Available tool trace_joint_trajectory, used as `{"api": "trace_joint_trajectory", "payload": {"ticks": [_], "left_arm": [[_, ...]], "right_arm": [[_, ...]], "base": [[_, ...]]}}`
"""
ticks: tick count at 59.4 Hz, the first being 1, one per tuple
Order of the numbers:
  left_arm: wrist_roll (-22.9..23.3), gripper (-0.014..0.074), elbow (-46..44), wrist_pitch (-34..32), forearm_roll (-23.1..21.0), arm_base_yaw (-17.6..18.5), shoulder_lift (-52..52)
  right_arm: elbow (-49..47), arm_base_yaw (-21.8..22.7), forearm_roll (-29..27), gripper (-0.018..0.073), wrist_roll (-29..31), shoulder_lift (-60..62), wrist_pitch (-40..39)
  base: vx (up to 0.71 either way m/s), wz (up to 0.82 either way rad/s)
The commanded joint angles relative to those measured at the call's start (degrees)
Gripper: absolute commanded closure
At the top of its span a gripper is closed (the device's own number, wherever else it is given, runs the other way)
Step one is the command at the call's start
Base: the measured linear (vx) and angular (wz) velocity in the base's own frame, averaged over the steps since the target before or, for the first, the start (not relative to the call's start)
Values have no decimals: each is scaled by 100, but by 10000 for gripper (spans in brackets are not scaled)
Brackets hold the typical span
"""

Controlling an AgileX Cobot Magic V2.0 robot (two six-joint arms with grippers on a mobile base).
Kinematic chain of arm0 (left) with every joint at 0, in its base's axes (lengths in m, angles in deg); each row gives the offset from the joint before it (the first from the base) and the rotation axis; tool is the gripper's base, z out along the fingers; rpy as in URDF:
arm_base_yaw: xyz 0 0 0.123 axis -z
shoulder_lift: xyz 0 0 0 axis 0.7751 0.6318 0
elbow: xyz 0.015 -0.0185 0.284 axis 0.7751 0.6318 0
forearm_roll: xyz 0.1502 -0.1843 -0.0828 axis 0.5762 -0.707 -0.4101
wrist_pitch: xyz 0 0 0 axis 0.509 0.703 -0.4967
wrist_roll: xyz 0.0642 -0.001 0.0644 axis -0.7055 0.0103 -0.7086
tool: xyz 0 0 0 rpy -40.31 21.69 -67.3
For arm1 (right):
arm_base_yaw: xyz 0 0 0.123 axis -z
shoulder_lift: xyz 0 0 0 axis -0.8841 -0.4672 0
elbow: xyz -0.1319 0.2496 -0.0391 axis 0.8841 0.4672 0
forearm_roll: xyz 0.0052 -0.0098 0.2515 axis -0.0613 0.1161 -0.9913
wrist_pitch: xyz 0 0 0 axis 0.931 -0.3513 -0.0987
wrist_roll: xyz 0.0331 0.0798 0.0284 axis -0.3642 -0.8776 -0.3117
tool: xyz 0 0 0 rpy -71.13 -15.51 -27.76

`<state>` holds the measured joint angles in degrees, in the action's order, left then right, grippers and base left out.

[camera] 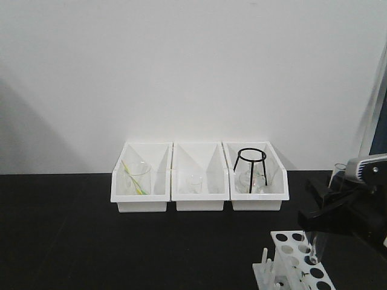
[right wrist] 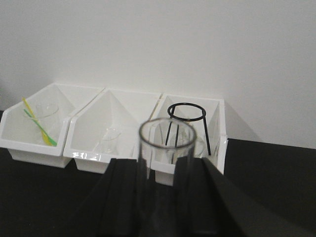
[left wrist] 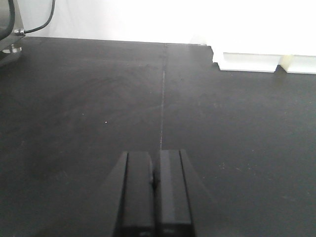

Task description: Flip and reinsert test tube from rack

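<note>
Test tube (right wrist: 160, 163) upright in right tool (right wrist: 159, 197) — above rack (camera: 293, 261), no legible writing

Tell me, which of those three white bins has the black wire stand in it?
The right-hand bin, nearest the robot's right hand. It alone holds the black wire stand; the other two hold clear glassware.

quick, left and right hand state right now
Left hand: closed, holding nothing.
Right hand: closed on the test tube, open end up, above the rack.
</note>
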<state>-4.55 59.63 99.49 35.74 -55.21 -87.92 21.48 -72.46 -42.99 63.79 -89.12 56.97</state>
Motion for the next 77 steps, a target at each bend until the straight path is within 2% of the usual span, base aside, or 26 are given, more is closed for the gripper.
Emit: {"api": "trace_joint_trajectory", "payload": {"ticks": [1,19,44,62,77], "left_arm": [[-1,603,-1,-494,-25,41,-65],[-1,603,-1,-494,-25,41,-65],[-1,603,-1,-494,-25,41,-65],[-1,603,-1,-494,-25,41,-65],[-1,603,-1,-494,-25,41,-65]], "right_arm": [[-206,-23,-12,387,115,-26,-735],[-185,-23,-39,387,105,-722,-1915],[41,-23,-39,387,116,-997,-1884],[812,-23,-33,387,111,-1379,-3029],[926,-23,108,359,112,-1758,-3062]], "base": [[0,0],[0,0],[0,0],[0,0],[0,0]]}}
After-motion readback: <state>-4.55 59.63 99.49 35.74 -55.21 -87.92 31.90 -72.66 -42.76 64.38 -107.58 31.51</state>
